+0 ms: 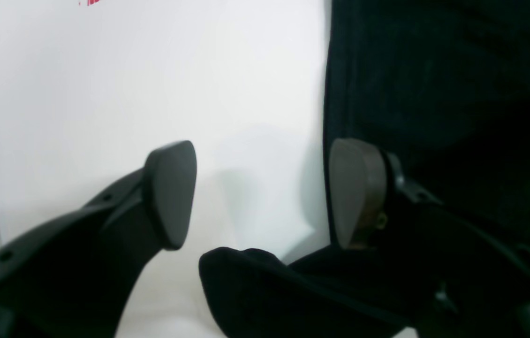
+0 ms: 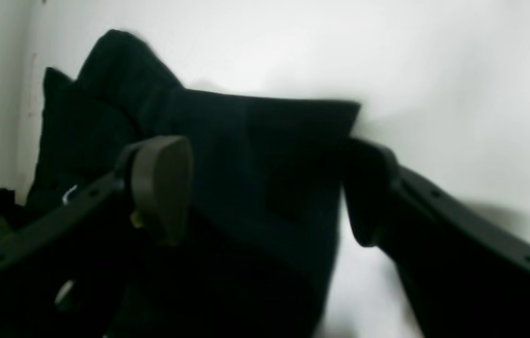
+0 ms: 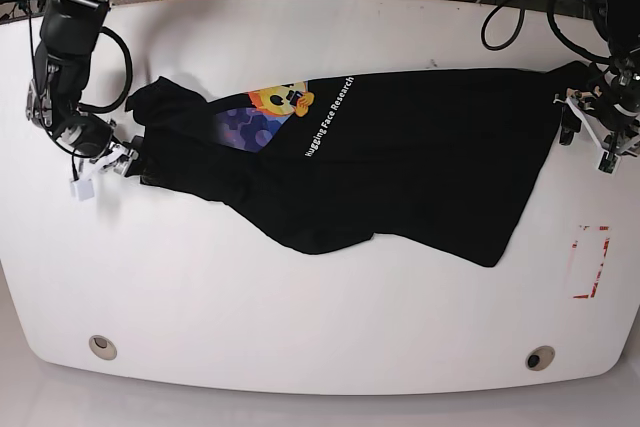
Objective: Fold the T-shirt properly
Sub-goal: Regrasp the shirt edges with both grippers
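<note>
T-shirt (image 3: 400, 157) lies spread across the middle of the white table (image 3: 300, 317), long axis running 9 to 3 o'clock, print side partly showing: yellow emoji face (image 3: 281, 99) and white lettering (image 3: 330, 115) near 11 o'clock of the cloth, with a fold of black fabric covering the print's lower left. Shirt is rumpled, one flap hanging toward 6 o'clock.

Left gripper (image 1: 263, 192) sits at the shirt's 3 o'clock edge, jaws wide apart, nothing between the pads; one pad over bare table, the other at the cloth edge. A fold of black fabric bulges up just below the gap.

Right gripper (image 2: 265, 188) is at the 9 o'clock end, jaws apart, straddling black fabric; view is blurred, can't tell whether the pads touch it.

Red rectangle mark (image 3: 590, 262) on the table at 4 o'clock, apart from the shirt.
</note>
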You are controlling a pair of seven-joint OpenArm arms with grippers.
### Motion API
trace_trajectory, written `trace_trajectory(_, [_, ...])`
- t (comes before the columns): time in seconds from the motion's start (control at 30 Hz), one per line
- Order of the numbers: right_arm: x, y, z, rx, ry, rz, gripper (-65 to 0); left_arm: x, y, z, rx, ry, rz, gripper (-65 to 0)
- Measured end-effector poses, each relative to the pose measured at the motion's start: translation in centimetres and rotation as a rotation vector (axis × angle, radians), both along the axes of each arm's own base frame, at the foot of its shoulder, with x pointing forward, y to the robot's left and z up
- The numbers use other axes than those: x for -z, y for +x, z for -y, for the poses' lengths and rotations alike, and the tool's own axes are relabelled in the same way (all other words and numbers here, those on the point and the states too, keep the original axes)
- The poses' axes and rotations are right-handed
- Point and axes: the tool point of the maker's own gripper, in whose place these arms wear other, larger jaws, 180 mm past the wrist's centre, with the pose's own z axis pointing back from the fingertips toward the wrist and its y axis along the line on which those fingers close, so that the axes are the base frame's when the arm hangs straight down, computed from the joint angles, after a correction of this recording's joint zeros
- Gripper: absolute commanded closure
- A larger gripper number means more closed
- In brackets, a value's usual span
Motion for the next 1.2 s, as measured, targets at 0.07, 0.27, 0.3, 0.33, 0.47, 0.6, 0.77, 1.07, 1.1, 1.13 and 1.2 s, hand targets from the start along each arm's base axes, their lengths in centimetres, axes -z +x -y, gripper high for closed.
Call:
trace_trajectory(0.07, [0.1,0.0,-0.2,-0.011,-0.009,0.003,-47.2,0.0,0.0,0.0,0.000,0.000,0.000,-40.8])
trace_trajectory(0.27, [0.7,-0.4,0.2,0.004,-0.027,-0.018,-47.2,0.0,0.0,0.0,0.000,0.000,0.000,-40.8])
trace_trajectory(0.3, [0.7,-0.4,0.1,0.007,-0.024,-0.015,-47.2,0.0,0.0,0.0,0.000,0.000,0.001,-40.8])
trace_trajectory(0.33, [0.7,-0.3,-0.1,0.009,-0.020,-0.011,-47.2,-0.1,0.1,0.0,0.000,0.000,0.004,-40.8])
trace_trajectory(0.47, [0.8,0.0,-1.2,0.017,0.012,0.000,-42.6,-1.0,1.2,0.0,-0.002,0.001,0.032,-40.8])
trace_trajectory(0.6, [1.2,0.1,-2.3,0.013,0.029,-0.005,-25.2,-2.3,2.8,0.1,-0.001,-0.002,0.079,-41.0])
trace_trajectory(0.77, [1.7,-0.1,-2.9,-0.005,0.026,-0.032,-5.5,-4.9,5.2,-1.0,-0.134,-0.053,0.210,-42.8])
trace_trajectory(1.07, [2.0,-0.4,-2.3,-0.014,-0.004,-0.062,0.0,-6.4,10.0,1.9,-0.271,-0.181,0.328,-52.9])
trace_trajectory(1.1, [2.0,-0.4,-2.1,-0.014,-0.006,-0.063,0.0,-6.2,10.4,2.4,-0.278,-0.197,0.330,-52.9])
trace_trajectory(1.13, [1.9,-0.4,-2.0,-0.013,-0.008,-0.063,0.0,-5.8,11.0,2.9,-0.290,-0.219,0.322,-52.9])
trace_trajectory(1.2, [1.9,-0.4,-2.0,-0.013,-0.009,-0.064,0.0,-4.3,11.8,3.6,-0.324,-0.262,0.289,-52.9])
